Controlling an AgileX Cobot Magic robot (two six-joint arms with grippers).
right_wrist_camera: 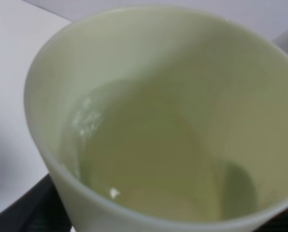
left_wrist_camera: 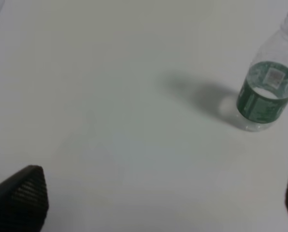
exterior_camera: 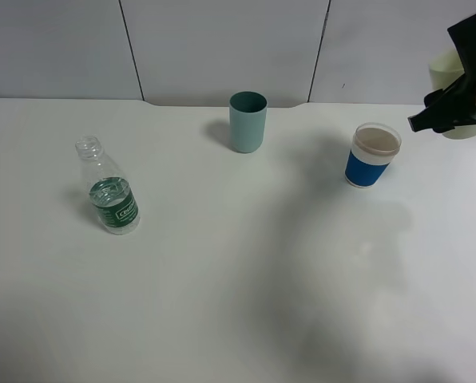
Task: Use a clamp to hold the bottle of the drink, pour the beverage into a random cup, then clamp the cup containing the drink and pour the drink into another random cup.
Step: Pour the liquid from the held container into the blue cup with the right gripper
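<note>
Right claw [exterior_camera: 442, 112]: closed around tall tapered pale yellow-green plastic cup [right_wrist_camera: 149, 72], raised just right of the short blue-banded cup [exterior_camera: 373, 155].
Beverage [right_wrist_camera: 149, 169]: clear liquid pooled inside the held cup.
Left claw [left_wrist_camera: 156, 203]: jaws spread wide.
Small clear green-labelled plastic bottle [exterior_camera: 114, 198]: upright, uncapped, on white surface [exterior_camera: 238, 279], far left of the blue-banded cup.

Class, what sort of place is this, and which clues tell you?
Probably a robot test bench in a lab: a white table against plain grey wall panels, a black robot arm at the right, and a bottle, teal cup and blue cup set out.
</note>
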